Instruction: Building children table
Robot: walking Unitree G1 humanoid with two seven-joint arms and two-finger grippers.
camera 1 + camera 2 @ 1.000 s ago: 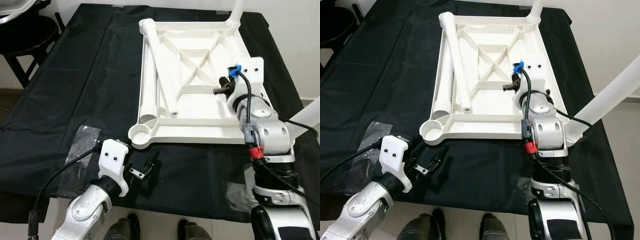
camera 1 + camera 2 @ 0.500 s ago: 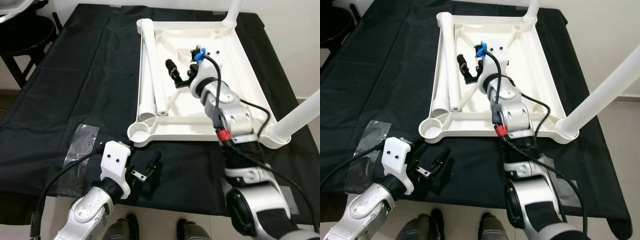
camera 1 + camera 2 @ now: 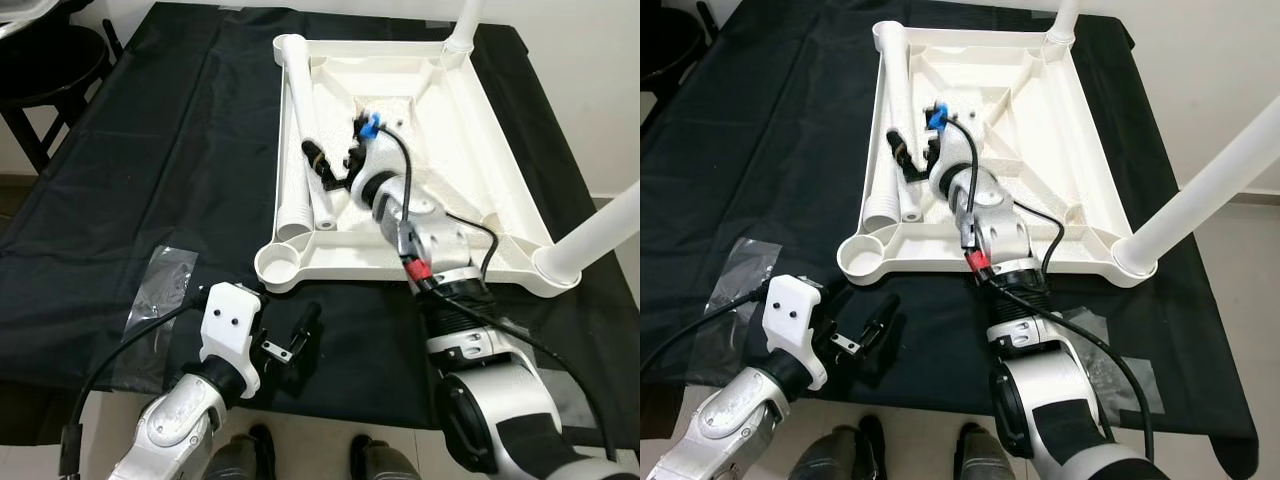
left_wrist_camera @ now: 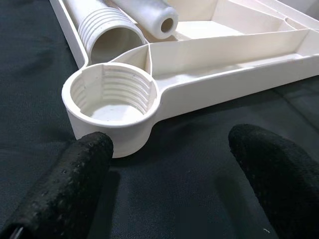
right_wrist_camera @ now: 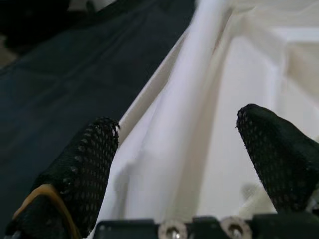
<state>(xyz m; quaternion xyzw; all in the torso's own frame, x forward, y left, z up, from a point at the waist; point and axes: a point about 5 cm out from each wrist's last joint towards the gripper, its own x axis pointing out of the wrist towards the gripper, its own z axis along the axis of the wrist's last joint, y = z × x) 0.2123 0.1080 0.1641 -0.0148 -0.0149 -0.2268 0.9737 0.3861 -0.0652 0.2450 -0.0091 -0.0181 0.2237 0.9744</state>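
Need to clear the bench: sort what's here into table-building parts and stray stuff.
For the job:
tabletop, upside down
loose leg lying in it
fitted legs
empty corner socket
right claw, open at the loose leg

Lying about:
plastic bag
black cloth
stool

black cloth, dark stool, shoes

One upturned white tabletop, four white legs, one black cloth, two shoes.
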